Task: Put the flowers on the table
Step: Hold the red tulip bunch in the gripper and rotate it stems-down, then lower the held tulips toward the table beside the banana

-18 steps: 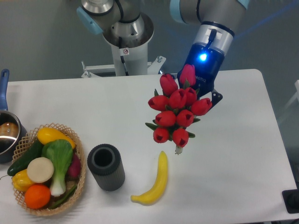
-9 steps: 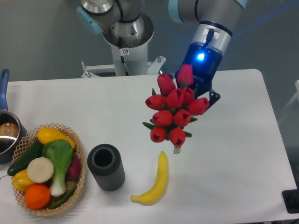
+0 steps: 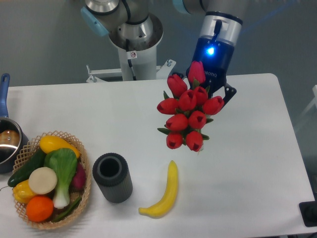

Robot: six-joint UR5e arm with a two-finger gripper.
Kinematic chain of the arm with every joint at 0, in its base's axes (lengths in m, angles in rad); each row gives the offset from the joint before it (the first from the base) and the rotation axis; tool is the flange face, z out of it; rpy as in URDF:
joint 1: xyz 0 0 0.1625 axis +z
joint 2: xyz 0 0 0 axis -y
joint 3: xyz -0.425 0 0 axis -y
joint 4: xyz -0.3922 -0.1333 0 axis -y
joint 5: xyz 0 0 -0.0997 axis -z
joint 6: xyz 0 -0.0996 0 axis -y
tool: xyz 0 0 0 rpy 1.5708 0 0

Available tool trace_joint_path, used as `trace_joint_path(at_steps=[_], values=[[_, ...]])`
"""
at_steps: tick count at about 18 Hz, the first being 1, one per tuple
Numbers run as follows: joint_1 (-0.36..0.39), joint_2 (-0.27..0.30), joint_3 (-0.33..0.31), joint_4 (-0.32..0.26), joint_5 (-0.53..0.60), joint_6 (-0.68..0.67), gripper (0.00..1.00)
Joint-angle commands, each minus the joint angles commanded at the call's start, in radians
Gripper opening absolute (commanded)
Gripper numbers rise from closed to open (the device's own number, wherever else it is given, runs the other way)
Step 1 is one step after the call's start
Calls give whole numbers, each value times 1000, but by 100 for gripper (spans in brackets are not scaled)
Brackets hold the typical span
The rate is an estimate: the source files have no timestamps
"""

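The flowers [image 3: 189, 113], a tied bunch of red tulip buds with green leaves, hang in the air above the middle of the white table [image 3: 252, 163]. Their buds face the camera and hide the stems. My gripper [image 3: 218, 91] is behind and above the bunch, shut on the flowers; its fingers are mostly hidden by the buds, with one dark finger [image 3: 229, 93] showing at the right.
A yellow banana [image 3: 163, 193] lies below the bunch near the front edge. A dark cylindrical vase [image 3: 112, 177] stands left of it. A wicker basket [image 3: 84, 173] of vegetables sits at the front left, with a pot [image 3: 7, 141] beyond it.
The gripper with the flowers moved slightly left, then back right and a little up. The bunch now hangs more upright. Nothing else moved.
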Motion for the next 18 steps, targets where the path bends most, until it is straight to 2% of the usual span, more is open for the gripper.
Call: trace_joint_path(at_steps=[3, 7, 13, 16, 18], values=[[-46, -3, -20, -28, 164, 3, 42], [-60, -9, -15, -179, 353, 8, 42], [-60, -34, -31, -298, 601, 11, 42], [-60, -61, -38, -313, 686, 11, 42], [-58, -83, -45, -310, 691, 11, 42]])
